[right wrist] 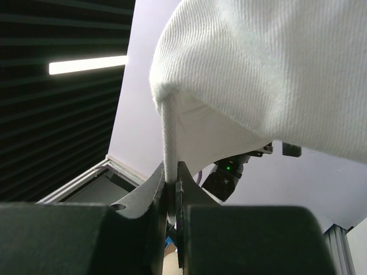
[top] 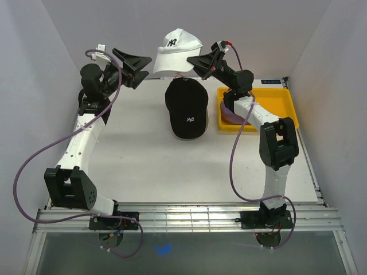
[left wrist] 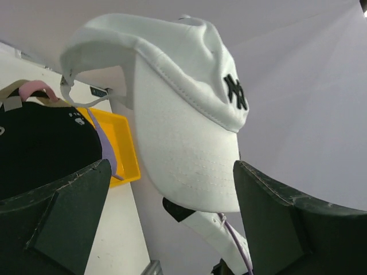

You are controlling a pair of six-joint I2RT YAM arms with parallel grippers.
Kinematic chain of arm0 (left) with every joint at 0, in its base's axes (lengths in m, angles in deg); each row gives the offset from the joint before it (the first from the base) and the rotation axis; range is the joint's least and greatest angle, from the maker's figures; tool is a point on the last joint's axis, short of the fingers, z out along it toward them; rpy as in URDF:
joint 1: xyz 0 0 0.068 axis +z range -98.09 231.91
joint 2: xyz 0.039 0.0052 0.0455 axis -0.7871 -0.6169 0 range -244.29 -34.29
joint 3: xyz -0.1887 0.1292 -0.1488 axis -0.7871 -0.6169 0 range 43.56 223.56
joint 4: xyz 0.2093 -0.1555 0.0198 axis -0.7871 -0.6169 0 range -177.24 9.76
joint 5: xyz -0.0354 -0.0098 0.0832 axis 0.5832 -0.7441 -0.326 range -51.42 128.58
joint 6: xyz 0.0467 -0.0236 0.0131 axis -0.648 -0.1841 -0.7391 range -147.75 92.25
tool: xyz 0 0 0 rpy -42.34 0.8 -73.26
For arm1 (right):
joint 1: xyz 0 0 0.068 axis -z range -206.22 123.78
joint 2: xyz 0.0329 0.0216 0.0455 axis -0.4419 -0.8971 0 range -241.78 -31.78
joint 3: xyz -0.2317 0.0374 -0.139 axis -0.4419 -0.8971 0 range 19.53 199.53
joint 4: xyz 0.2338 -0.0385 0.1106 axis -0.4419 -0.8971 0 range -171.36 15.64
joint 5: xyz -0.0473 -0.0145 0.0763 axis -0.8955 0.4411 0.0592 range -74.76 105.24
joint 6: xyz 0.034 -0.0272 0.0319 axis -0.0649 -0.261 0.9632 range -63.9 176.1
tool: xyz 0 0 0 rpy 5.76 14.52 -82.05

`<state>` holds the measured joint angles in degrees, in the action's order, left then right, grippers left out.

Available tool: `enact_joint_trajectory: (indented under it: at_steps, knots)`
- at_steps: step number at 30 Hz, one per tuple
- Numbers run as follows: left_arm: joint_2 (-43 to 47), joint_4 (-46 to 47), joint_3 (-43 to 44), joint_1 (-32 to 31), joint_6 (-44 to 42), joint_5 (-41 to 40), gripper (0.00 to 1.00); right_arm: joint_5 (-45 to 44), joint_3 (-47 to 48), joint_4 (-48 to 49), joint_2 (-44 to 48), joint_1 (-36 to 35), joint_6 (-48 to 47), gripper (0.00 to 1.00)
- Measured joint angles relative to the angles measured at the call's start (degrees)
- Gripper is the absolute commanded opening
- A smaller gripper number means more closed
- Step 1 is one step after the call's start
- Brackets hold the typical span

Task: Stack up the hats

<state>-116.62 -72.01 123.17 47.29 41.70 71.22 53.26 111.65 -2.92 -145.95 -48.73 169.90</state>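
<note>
While the right tool point(right wrist: 172, 190) pinches the white cap point(top: 175, 48), it hangs above the black cap point(top: 187, 109). Left tool point(top: 142, 69) gapes empty.

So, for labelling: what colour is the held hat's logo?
Black logo on the white hat; left wrist view.

Both arms are bolted by black bases point(top: 106, 222) to the metal rail point(top: 189, 219). The left arm point(top: 80, 146) and right arm point(top: 270, 177) have white tube links and blocky black joint housings. A thin purple cable point(top: 23, 172) loops along each from the rail. Farthest from the rail, the left gripper point(top: 147, 70) and right gripper point(top: 191, 62) have flat black wedge fingers point(left wrist: 63, 212), scuffed pale along the edges
</note>
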Motion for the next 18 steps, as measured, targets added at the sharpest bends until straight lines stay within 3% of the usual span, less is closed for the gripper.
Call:
enact_joint_trajectory:
  at_steps: [12,18]
  knots:
    - [-4.3,8.4,-1.2,-1.0,9.8,3.8,0.98,-0.3,0.2,0.8,0.0,0.0,0.1,0.08]
    - [-8.0,12.8,-1.2,-3.2,13.7,4.5,0.88,-0.4,0.2,1.2,-1.1,0.0,0.1,0.08]
